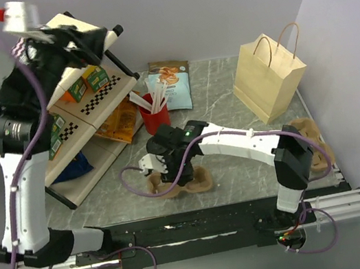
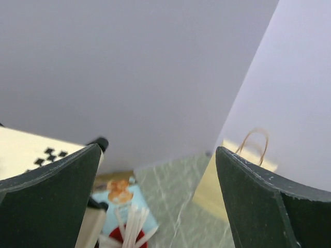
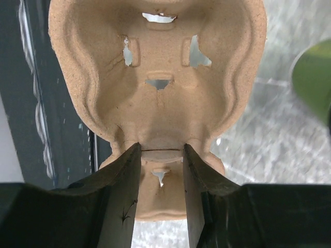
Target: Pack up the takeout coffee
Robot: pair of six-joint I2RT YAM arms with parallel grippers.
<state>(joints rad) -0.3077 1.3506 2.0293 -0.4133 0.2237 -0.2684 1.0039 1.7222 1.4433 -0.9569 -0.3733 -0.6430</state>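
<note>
My right gripper (image 3: 161, 150) is shut on a ridge of a brown cardboard cup carrier (image 3: 155, 77). The top view shows that carrier (image 1: 199, 181) held just above the table near the front, with the right gripper (image 1: 162, 172) reaching down onto its middle. A blurred green shape (image 3: 315, 72) sits at the right edge of the right wrist view; I cannot tell whether it is the takeout coffee, and in the top view the coffee is hidden. My left gripper (image 1: 110, 35) is raised high over the shelf, open and empty (image 2: 158, 155).
A brown paper bag (image 1: 269, 77) stands at the back right. A red cup with white stirrers (image 1: 154, 114) stands mid-table, a snack bag (image 1: 170, 84) behind it. A shelf rack (image 1: 87, 123) with cartons fills the left. More carriers (image 1: 314, 142) lie at the right edge.
</note>
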